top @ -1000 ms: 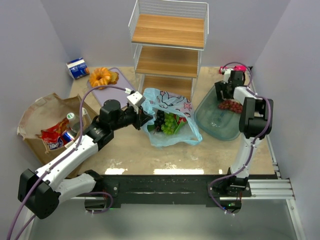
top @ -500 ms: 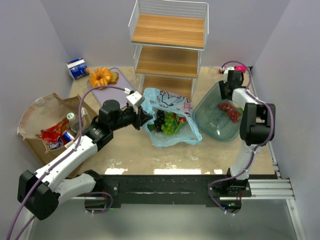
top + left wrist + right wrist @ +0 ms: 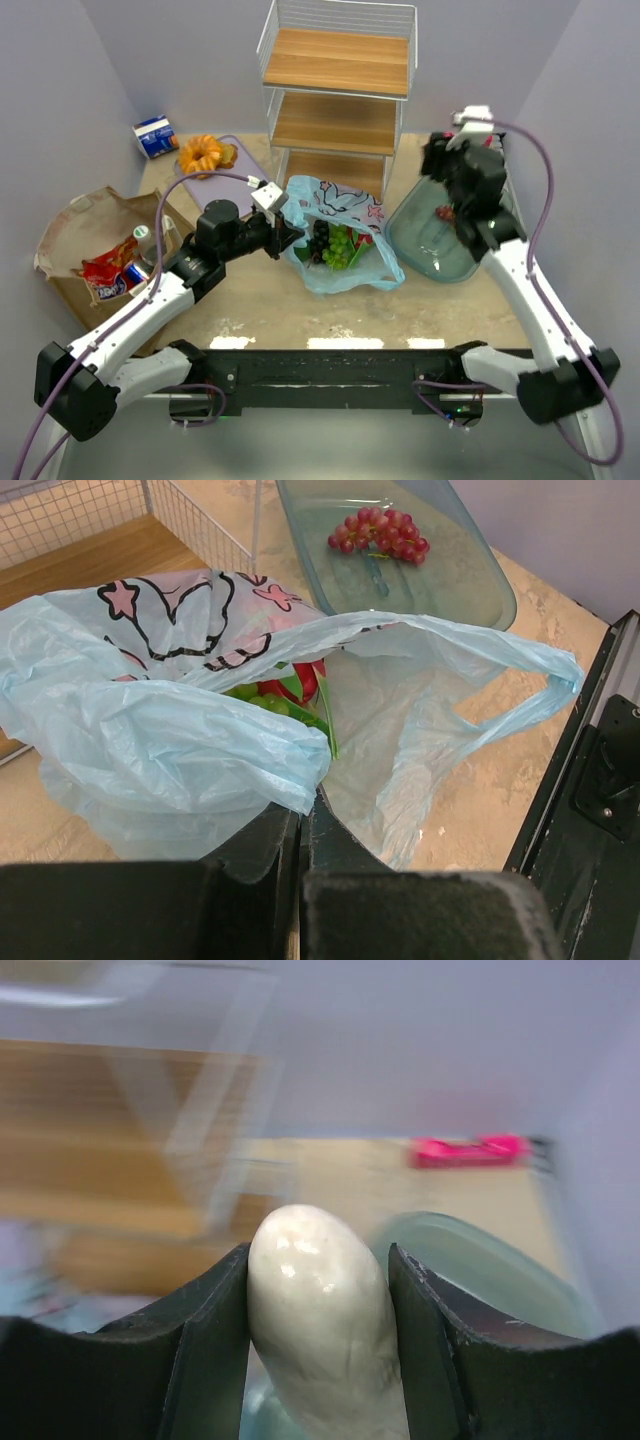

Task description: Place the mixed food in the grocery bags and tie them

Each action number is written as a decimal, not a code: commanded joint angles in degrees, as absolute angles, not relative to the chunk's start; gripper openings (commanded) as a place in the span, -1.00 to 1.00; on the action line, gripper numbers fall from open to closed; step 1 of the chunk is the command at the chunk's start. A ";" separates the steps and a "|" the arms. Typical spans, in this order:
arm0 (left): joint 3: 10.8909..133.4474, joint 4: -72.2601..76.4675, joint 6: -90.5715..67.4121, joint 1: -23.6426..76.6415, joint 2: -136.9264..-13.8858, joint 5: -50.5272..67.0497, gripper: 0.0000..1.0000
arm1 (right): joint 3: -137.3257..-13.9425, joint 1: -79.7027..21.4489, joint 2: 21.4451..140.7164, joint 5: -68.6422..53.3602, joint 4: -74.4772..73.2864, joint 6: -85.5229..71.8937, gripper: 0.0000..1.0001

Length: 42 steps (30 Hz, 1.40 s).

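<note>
the right gripper (image 3: 318,1255) is clamped on the pale oblong fruit (image 3: 318,1320). its two dark fingers press the fruit's sides at a medium spread, and the rounded end pokes out past the tips. in the overhead view this gripper (image 3: 441,160) is lifted above the far rim of the green bowl (image 3: 420,250), close to the wire shelf (image 3: 335,90). the red grapes (image 3: 380,530) lie inside the bowl towards its far end, apart from the gripper.

the left gripper (image 3: 303,825) is closed tight, pinching the left rim of the light-blue plastic bag (image 3: 150,740) and holding its mouth open. the bag sits on the table between the bowl and the left arm, just in front of the shelf. inside it are the green grapes (image 3: 340,246) with the dark grapes (image 3: 320,238) touching them on the left, and something red shows beside them.

the brown paper bag (image 3: 85,225) lies on its side at the left edge of the table. the red snack packet (image 3: 108,270), the drink can (image 3: 135,272) and the clear bottle (image 3: 146,240) are bunched at its mouth.

the right wrist view is badly blurred. a pink smear (image 3: 465,1150) at the far corner of the table is a long, narrow object.

the orange pastry (image 3: 203,153) rests on a purple mat (image 3: 240,180) at the back left, with the small carton (image 3: 155,137) just beyond it.
</note>
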State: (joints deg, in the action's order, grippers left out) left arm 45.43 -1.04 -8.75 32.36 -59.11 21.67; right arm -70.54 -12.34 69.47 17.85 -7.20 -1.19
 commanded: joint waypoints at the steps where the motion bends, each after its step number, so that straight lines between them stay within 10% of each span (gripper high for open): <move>1: 46.93 0.70 -7.65 32.25 -57.57 19.16 -1.00 | -57.33 -25.29 57.44 6.26 -1.42 -11.67 -1.00; 15: 46.93 0.18 -6.68 32.17 -58.27 16.52 -1.00 | -46.14 -56.50 61.15 -1.58 18.54 -7.83 -1.00; 37: 46.58 0.44 -6.42 32.26 -57.83 16.53 -1.00 | -62.21 -54.67 96.13 32.24 21.54 10.64 -1.00; 39: 46.50 0.44 -6.24 32.17 -57.83 15.91 -1.00 | -65.20 -53.27 99.57 32.61 20.05 8.89 -0.68; 40: 46.58 0.53 -6.15 32.17 -57.92 15.82 -1.00 | -65.39 -53.17 100.10 32.61 20.30 8.53 -0.11; 42: 46.58 0.44 -6.24 32.25 -58.09 15.99 -1.00 | -64.17 -53.17 99.76 31.39 21.35 8.18 0.31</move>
State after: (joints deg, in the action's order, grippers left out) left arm 45.43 -1.96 -5.54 30.02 -58.59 9.61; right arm -62.17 -54.76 98.72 27.59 18.09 8.01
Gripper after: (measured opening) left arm 0.020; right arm 0.557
